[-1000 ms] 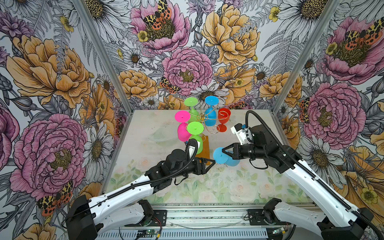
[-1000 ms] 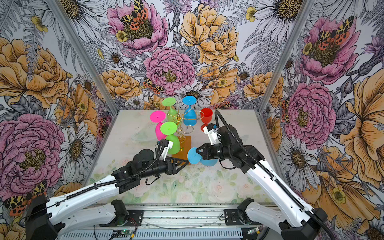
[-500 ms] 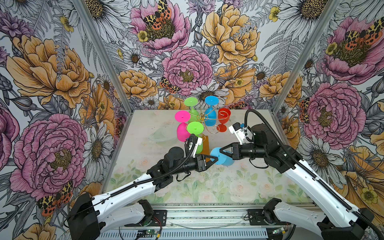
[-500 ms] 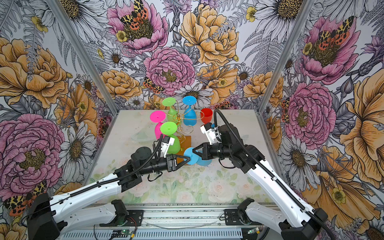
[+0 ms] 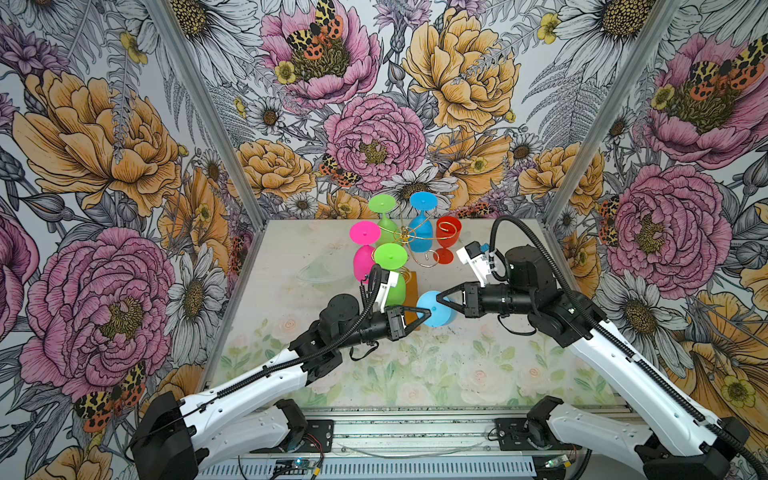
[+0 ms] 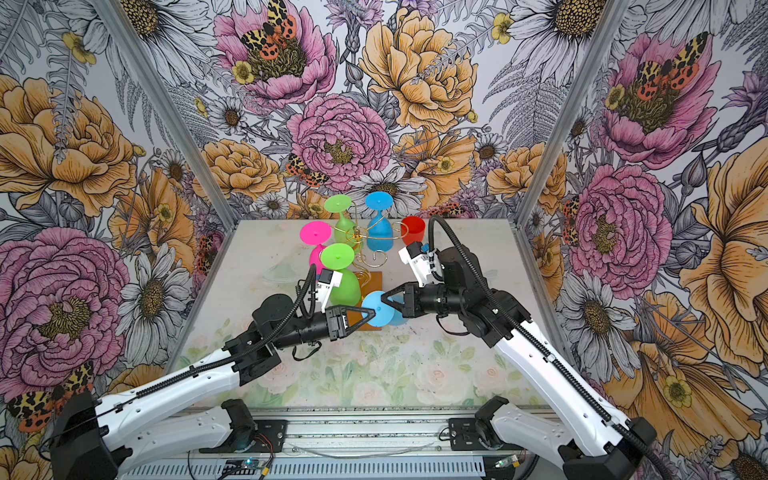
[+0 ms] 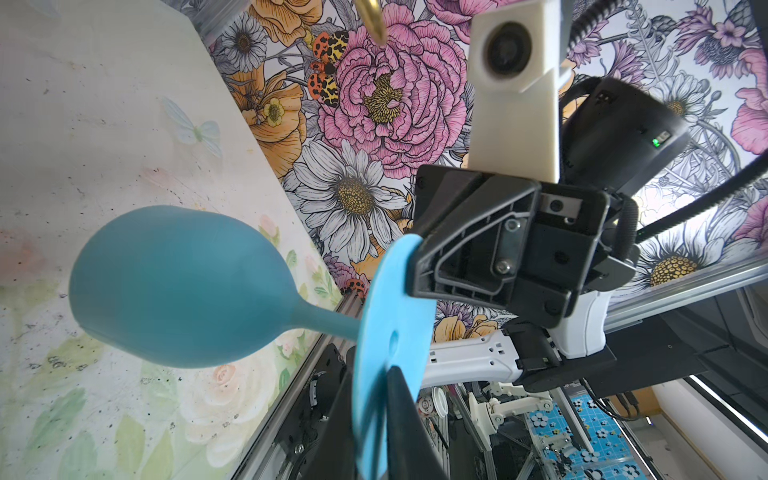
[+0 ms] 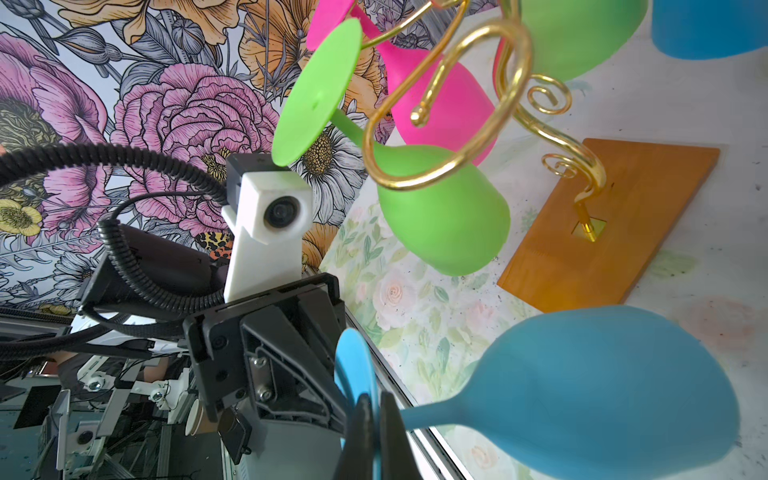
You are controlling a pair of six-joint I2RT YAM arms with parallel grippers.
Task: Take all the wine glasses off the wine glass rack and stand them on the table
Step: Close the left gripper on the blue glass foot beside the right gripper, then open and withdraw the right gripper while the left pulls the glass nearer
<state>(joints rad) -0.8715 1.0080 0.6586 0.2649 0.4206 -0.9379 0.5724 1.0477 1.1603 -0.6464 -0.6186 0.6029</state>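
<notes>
Blue wine glass (image 5: 434,309) is off the wine glass rack (image 5: 405,237) and held just by the front end of the rack's amber base (image 6: 374,282), abt mid-worktop (image 5: 457,374). It's upside down: the round foot is on top facing up, the stem drops from it, and the bowl is the low end toward the worktop. Long axis is near vertical w/ a lean, the bowl swung toward the right edge. Left gripper (image 5: 425,312) comes in from the front-left and right gripper (image 5: 444,300) from the right. Both are rolled on their sides at the foot's rim from opp. sides; the right is closed on it and the left is still closing. Left wrist view shows that arm's fingers (image 7: 399,415) one on each side of the foot. Right wrist view shows the same for its own fingers (image 8: 392,432). In both top views the foot covers most of the bowl, so only a sliver shows beside it. The bowl's mouth isn't seen in any view and is turned away in the right wrist view. The bowl clears the worktop. A green glass (image 5: 392,286) on the rack hides part of the base. A faint clear shape (image 5: 324,272) left of the rack is hard to make out.
</notes>
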